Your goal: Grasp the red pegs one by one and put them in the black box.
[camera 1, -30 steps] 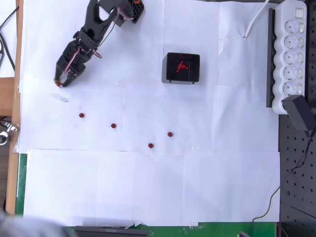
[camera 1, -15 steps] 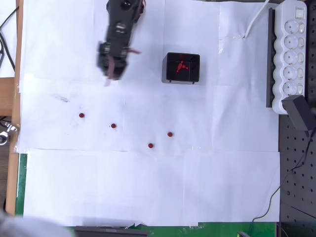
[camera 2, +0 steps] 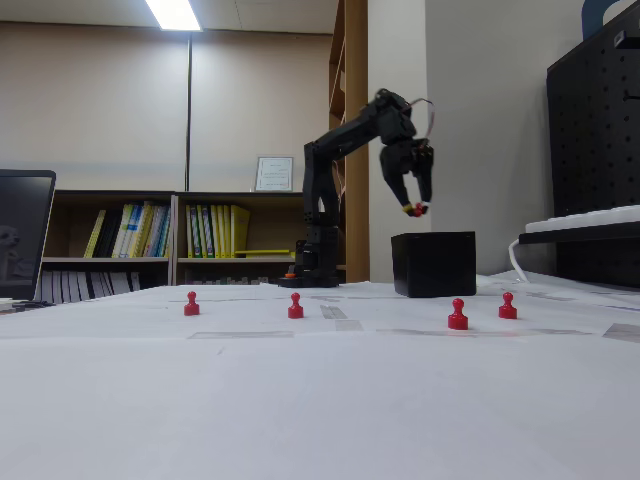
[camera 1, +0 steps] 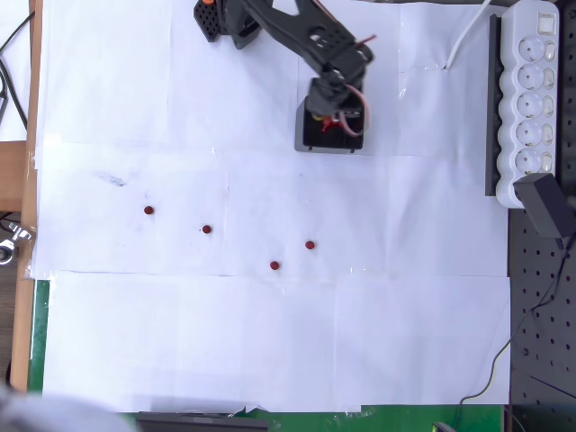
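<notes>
Directly beneath the fingers [camera 2: 415,208] I see the black box [camera 2: 433,263] on the bench [camera 2: 320,400]; they pinch a red peg [camera 2: 414,209] just above its open top. Four more pegs [camera 1: 206,229] lie well apart from them on the white paper [camera 1: 270,342].

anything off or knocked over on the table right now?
Nothing stands out. Four red pegs stand upright on the white paper, spread in a loose row. The black box sits level, and the gripper hangs above it with something red at its fingertips. The paper sheets lie flat; a faint smudge marks the paper in the overhead view's left part.
</notes>
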Available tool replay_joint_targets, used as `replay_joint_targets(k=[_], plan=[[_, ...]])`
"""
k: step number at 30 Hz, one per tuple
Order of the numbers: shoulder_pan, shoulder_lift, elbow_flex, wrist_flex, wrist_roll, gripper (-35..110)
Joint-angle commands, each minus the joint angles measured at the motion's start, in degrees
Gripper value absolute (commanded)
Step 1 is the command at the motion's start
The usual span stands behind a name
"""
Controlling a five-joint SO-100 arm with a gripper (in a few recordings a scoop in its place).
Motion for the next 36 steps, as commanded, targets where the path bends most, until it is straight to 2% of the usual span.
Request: replay_joint_targets(k=[1,8,14,22,26,29,36], plan=[[-1.8,7.5,9.1,-2.1,-2.5,0],[-0.8,10.7,6.1,-4.7,-2.3,4],[1.5,4.4,5.4,-3.9,-2.3,20],[5.3,-10.2,8.4,0.1,-0.9,23],[12.5,-19.8,2.3,-1.2,6.2,23],[19.8,-25.6,-8.3,-4.3,14.5,23],[32.4,-29.2,-34.9,-27.7,31.8,22]])
